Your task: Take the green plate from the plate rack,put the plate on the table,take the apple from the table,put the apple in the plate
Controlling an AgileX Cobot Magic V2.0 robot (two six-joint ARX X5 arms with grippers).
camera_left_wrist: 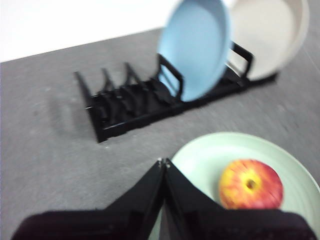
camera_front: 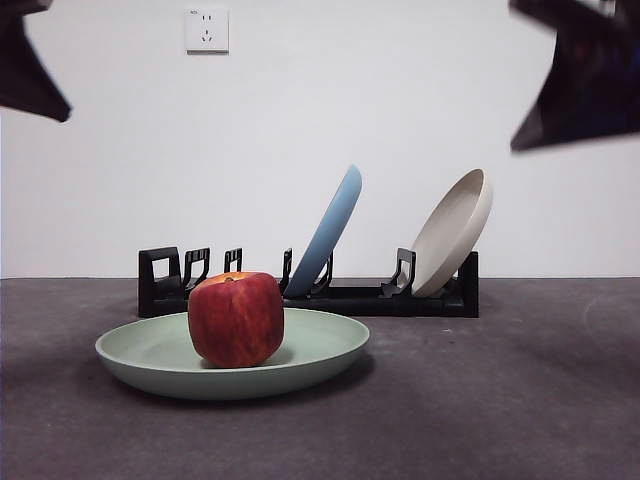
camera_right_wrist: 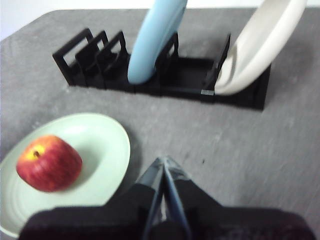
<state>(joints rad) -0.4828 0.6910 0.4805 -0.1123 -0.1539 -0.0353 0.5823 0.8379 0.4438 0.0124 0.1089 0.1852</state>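
The green plate (camera_front: 300, 365) lay flat on the table (camera_front: 520, 400), in front of the plate rack (camera_front: 350, 298) and towards its emptier end, with a clear strip of bare surface between the plate's far rim and the rack's base bar. The apple (camera_front: 236, 319) sat upright inside the plate, a little off centre, with open plate floor all round it. Wide bare table stretched out to the side of the plate in front of the rack's loaded end, and more lay in front of the plate.

The rack held a light blue plate (camera_front: 327, 232) leaning in a middle slot and a beige plate (camera_front: 452, 232) leaning at the end; the brackets at the other end stood empty.

The left gripper (camera_left_wrist: 164, 161) hung above the table with its jaws pressed together and nothing between them, its tip just over the green plate's rim and the apple off to one side below it. The right gripper (camera_right_wrist: 163, 160) also had its jaws shut on nothing, over bare table just beside the plate's edge, apart from the apple. In the front view both arms showed only as dark shapes at the top corners, well above everything; which corner belonged to which arm was probably not settled by that view alone.
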